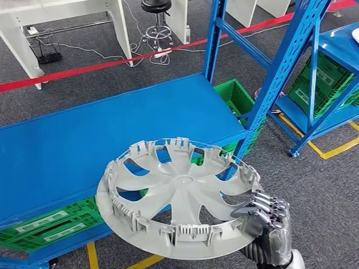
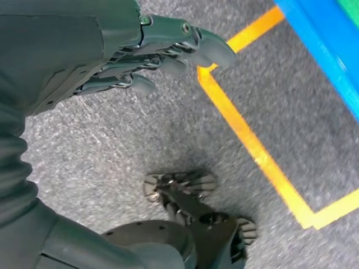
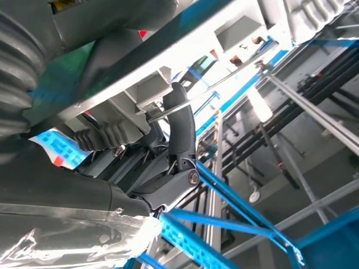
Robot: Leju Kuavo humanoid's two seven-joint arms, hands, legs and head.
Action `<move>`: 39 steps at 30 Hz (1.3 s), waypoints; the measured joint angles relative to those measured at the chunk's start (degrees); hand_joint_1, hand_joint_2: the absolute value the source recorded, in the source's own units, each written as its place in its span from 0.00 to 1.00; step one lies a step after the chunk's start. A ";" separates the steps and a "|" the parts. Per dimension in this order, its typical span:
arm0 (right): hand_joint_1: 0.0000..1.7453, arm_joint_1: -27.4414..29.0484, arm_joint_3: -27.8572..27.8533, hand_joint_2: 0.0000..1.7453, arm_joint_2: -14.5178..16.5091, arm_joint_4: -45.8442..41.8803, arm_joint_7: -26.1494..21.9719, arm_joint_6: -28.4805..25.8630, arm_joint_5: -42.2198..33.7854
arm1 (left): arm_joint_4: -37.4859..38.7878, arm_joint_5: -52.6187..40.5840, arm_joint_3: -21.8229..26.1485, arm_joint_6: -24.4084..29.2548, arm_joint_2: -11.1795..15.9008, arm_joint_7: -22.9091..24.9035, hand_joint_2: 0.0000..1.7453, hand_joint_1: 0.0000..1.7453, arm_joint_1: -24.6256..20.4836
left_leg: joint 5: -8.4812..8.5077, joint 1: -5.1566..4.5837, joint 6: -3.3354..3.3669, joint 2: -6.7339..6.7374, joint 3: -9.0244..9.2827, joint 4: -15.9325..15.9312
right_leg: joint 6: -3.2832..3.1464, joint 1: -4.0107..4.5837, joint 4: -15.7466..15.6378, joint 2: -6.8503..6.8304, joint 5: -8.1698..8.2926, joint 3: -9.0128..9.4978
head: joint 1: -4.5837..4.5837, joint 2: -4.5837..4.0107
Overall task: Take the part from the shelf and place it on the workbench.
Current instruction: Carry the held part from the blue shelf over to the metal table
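Currently your right hand (image 1: 266, 216) grips the grey wheel cover (image 1: 178, 196) by its rim, fingers curled over the edge, holding it nearly flat, inner side up. Relative to the blue tabletop (image 1: 84, 140), the cover hangs over the near front edge. Your left hand (image 2: 127, 56) hangs above grey floor, fingers loosely extended, holding nothing.

A workshop floor: blue steel shelving racks (image 1: 271, 84), green plastic crates (image 1: 321, 84), yellow floor tape (image 1: 334, 150) on grey carpet.
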 joint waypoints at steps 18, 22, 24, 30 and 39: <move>1.00 0.55 -0.45 1.00 0.00 -0.42 0.15 -0.04 0.55 | -0.24 -0.21 0.01 -0.64 0.13 -0.17 1.00 0.00 0.25 | -6.76 -0.13 -3.03 1.36 -9.37 15.33 | -2.89 0.44 -6.74 -1.81 0.32 8.80 | -0.08 0.00; 1.00 1.18 -0.81 1.00 0.01 -0.58 0.69 -0.05 1.28 | -0.24 -1.05 0.01 -0.72 0.16 -0.17 1.00 0.00 0.03 | -3.05 0.01 -2.72 -0.03 -3.40 9.61 | -2.32 0.16 -5.79 0.76 2.22 5.60 | -0.09 0.00; 1.00 1.51 -1.22 1.00 0.02 -1.02 0.85 -0.05 1.74 | -0.24 -1.52 0.01 -0.51 0.12 -0.21 1.00 0.00 -0.17 | -1.91 0.21 -2.47 -2.31 0.78 2.53 | -1.80 0.14 -5.25 1.92 3.25 4.21 | -0.05 0.00; 1.00 3.22 -2.56 1.00 0.02 -2.12 1.34 -0.07 2.51 | -0.24 -2.24 0.02 0.15 -0.07 -0.87 1.00 0.00 -0.69 | -0.42 0.16 0.00 -0.33 -0.13 0.62 | -0.01 0.13 -1.63 1.12 0.97 1.30 | 0.31 0.00; 1.00 3.90 -3.05 1.00 0.02 -2.44 1.51 -0.07 2.67 | -0.26 -2.68 0.02 -0.05 0.03 -1.16 1.00 0.00 -0.83 | 4.31 -1.06 0.02 5.84 -5.73 0.85 | 0.46 -0.11 -1.39 -5.03 -3.74 12.03 | 0.53 0.00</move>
